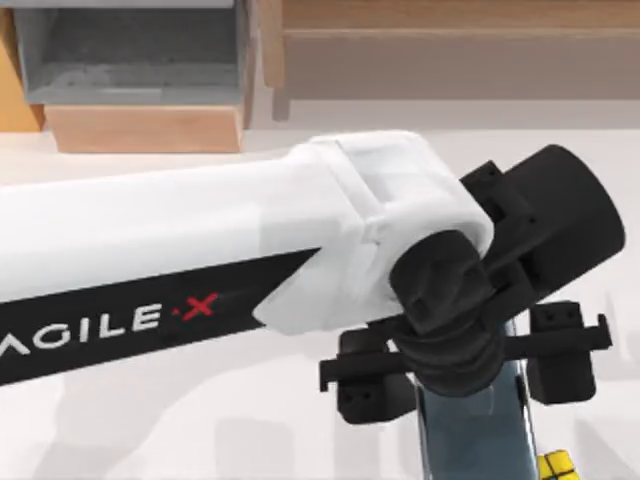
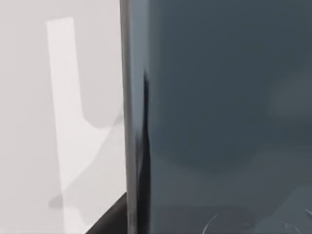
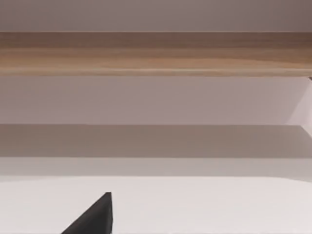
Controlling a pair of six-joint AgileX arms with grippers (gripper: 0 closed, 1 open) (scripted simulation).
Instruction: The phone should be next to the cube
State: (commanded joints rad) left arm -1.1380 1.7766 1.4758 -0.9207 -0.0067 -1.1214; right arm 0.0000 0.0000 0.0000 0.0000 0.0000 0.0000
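Observation:
My left arm reaches across the table from the left. Its gripper (image 1: 468,372) hangs over the right half near the front edge. It is shut on the phone (image 1: 470,430), a dark grey-blue glossy slab, with one black finger (image 1: 372,388) on each long edge. The phone looks lifted off the table. In the left wrist view the phone (image 2: 219,117) is very close, with its silvery rim against the white table. The cube (image 1: 557,466), yellow with black grid lines, sits at the front edge just right of the phone. A dark part of my right gripper (image 3: 95,217) shows over the table.
A grey open box in a wooden frame (image 1: 140,60) stands at the back left. A long wooden shelf (image 1: 450,40) runs along the back right, and the same wooden shelf (image 3: 156,53) faces the right wrist. The white table (image 1: 150,430) spreads left of the phone.

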